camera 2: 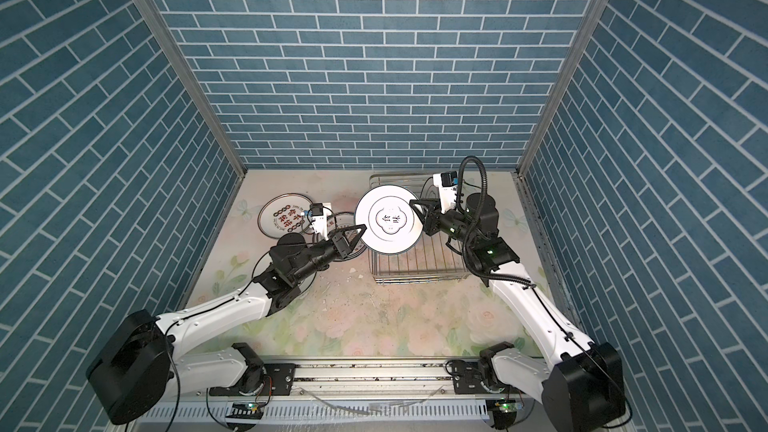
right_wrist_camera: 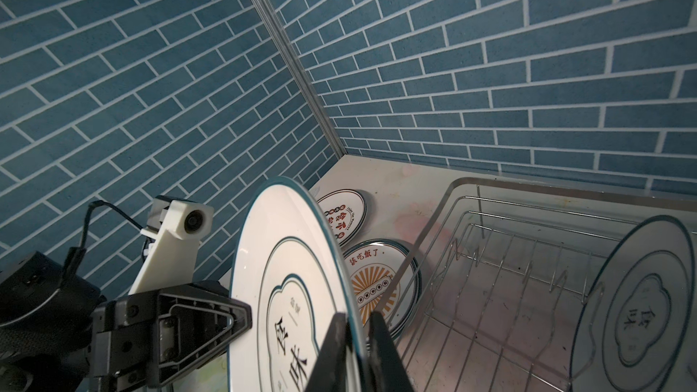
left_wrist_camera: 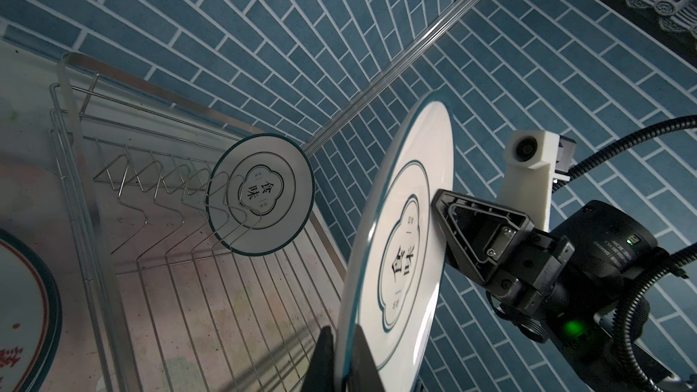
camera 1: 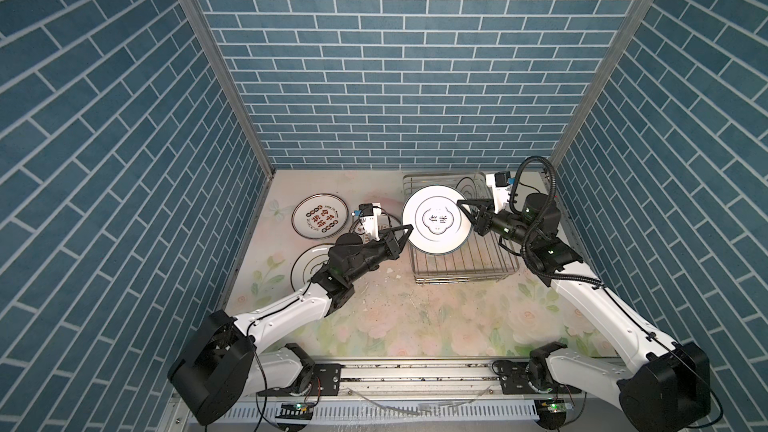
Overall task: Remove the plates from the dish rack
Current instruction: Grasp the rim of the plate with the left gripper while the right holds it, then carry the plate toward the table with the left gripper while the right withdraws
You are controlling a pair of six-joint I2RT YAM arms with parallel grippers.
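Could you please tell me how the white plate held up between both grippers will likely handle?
The held plate looks rigid and glossy, so it is probably slippery; the fingers pinch only its thin rim. It would likely break if dropped onto the wire dish rack.

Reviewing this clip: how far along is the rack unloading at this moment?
Done: at least three plates lie on the table: the red-character plate, sunburst plate and ringed plate. In hand: the held plate hangs over the dish rack, left end effector clamped on one rim, right end effector straddling the opposite rim. Left: one racked plate stands in the prongs.
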